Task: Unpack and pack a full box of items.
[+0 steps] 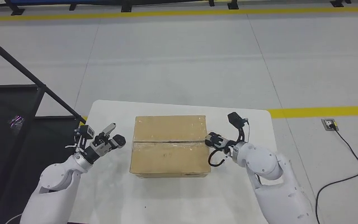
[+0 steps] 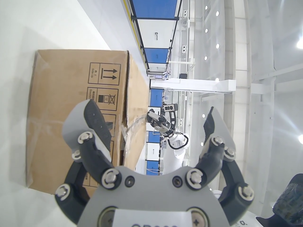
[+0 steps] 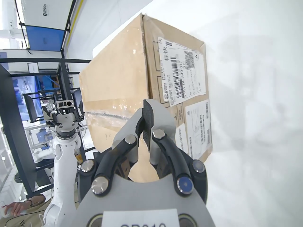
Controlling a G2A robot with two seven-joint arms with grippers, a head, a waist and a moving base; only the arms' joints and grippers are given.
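A brown cardboard box (image 1: 169,144) stands in the middle of the white table (image 1: 235,196), its top flaps closed and taped along the centre seam. My left gripper (image 1: 113,136) hovers open a little off the box's left side; the left wrist view shows its fingers (image 2: 99,124) spread wide in front of the printed end of the box (image 2: 71,109). My right gripper (image 1: 213,140) is shut with nothing in it, right at the box's right end beside the seam. The right wrist view shows its pads (image 3: 146,119) pressed together before the labelled side of the box (image 3: 132,76).
A black metal frame (image 1: 28,78) with a dark shelf stands off the table's left edge. Bare table lies in front of the box and along both sides. A power cable and a floor socket (image 1: 330,124) lie on the floor to the right.
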